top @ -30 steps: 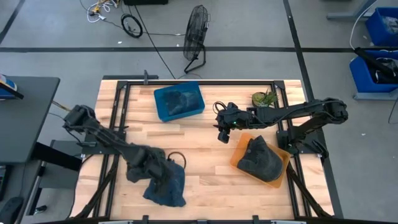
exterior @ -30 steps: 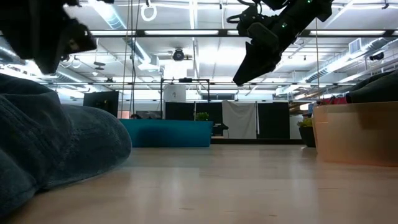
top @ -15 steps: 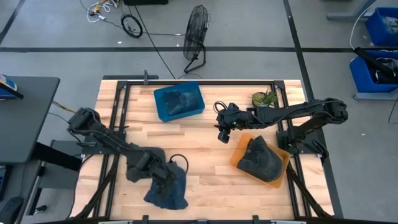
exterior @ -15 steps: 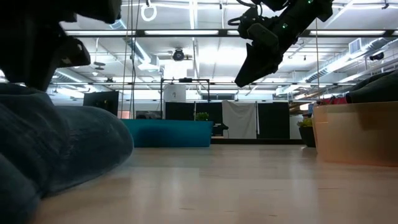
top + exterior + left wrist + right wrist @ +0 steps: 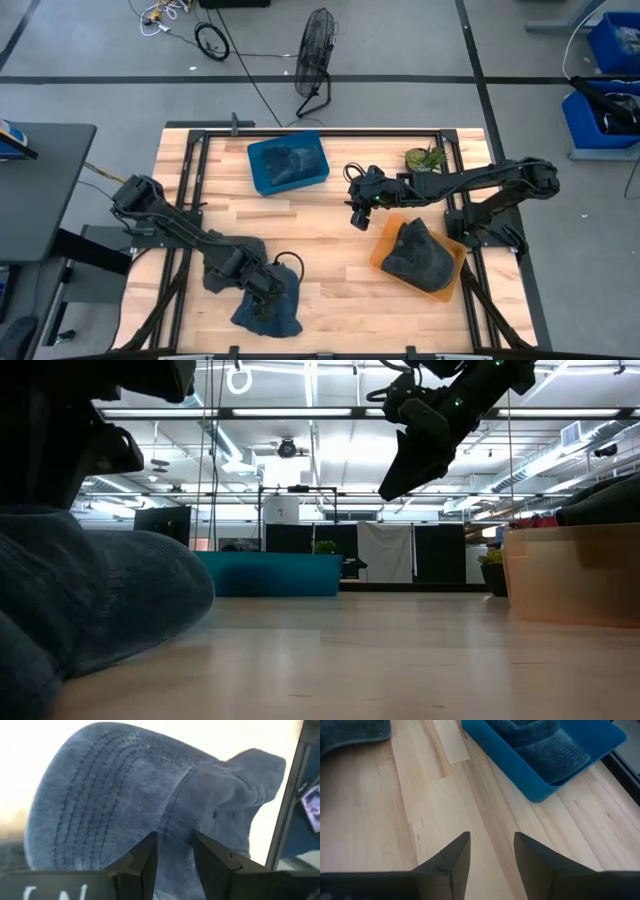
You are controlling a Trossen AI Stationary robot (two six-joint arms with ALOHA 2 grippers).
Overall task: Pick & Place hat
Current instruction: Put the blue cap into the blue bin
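A blue denim hat (image 5: 270, 308) lies on the table near its near edge, flat on its brim and crown; in the low view this hat (image 5: 90, 600) fills the left. My left gripper (image 5: 265, 287) is low over it, open, its fingertips (image 5: 175, 837) standing where the stitched brim meets the crown. My right gripper (image 5: 357, 218) hangs open above bare wood mid-table, between the blue bin and the orange bin, touching nothing; the low view shows that gripper (image 5: 398, 478) high up. My left gripper comes down at a slant from the table's left onto the hat, its open fingers (image 5: 150, 852) on either side of the cloth where brim meets crown (image 5: 175, 822). I cannot tell whether they touch the cloth. The hat lies on the table.
A blue bin (image 5: 258, 172) with another denim hat stands at the far middle. An orange bin (image 5: 385, 252) at the right holds a dark hat. A small plant (image 5: 425, 157) stands far right. Bare wood lies between the bins and the near hat.
My left gripper has moved slightly toward the table's near edge and down, ending over the hat's middle. The hat has kept its place. My right arm has stayed still.
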